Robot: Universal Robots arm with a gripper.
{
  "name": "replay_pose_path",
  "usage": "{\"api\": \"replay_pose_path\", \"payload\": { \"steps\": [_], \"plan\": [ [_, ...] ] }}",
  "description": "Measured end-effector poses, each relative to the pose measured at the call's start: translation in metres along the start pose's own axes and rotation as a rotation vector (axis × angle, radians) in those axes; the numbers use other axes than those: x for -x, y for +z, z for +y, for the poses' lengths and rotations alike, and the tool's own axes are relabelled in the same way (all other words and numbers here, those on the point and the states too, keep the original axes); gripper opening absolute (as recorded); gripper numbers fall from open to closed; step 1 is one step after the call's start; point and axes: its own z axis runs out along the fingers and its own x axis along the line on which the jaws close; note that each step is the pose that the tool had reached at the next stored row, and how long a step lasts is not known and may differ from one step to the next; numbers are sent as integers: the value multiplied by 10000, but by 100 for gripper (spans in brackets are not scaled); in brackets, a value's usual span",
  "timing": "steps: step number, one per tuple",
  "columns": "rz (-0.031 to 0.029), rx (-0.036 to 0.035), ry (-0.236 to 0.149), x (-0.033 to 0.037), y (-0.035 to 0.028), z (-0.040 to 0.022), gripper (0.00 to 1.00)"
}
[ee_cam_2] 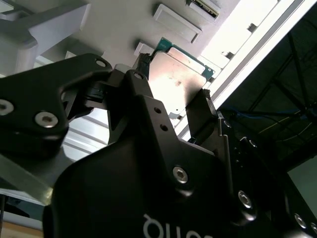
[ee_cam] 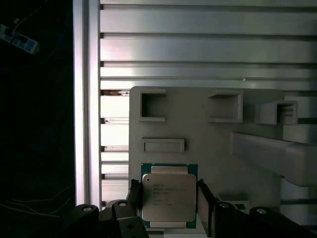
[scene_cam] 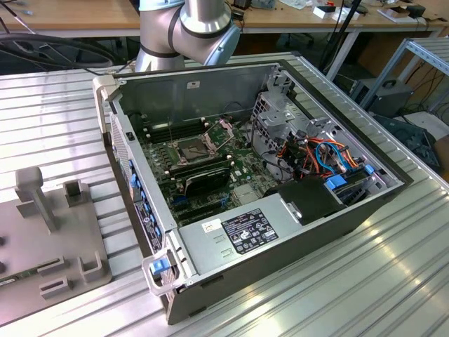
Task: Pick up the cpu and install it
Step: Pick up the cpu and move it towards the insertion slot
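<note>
end effector (ee_cam: pixel 169 200) is clamped on the cpu (ee_cam: pixel 168 196), one finger (ee_cam: pixel 136 198) pressed to each of two opposite edges. the chip sits dead centre between them, its flat silver lid facing the wrist. in the first wrist view it's low over the near end of the grey holder tray (ee_cam: pixel 208 134); lifted clear or not, i can't tell. the open computer case (scene_cam: pixel 280 175) and its socket (scene_cam: pixel 191 149) sit on the ribbed worktop (scene_cam: pixel 365 281).

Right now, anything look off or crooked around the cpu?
Nothing stands out. The cpu sits squarely within the end effector at the grey fixture, edges parallel to it, no visible damage.
</note>
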Motion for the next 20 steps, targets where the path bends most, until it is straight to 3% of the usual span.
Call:
{"api": "replay_pose_path", "payload": {
  "steps": [11, 20],
  "plan": [
    [4, -3, 1, 0, -24, 0, 55],
    [2, -2, 0, 2, -148, 0, 55]
  ]
}}
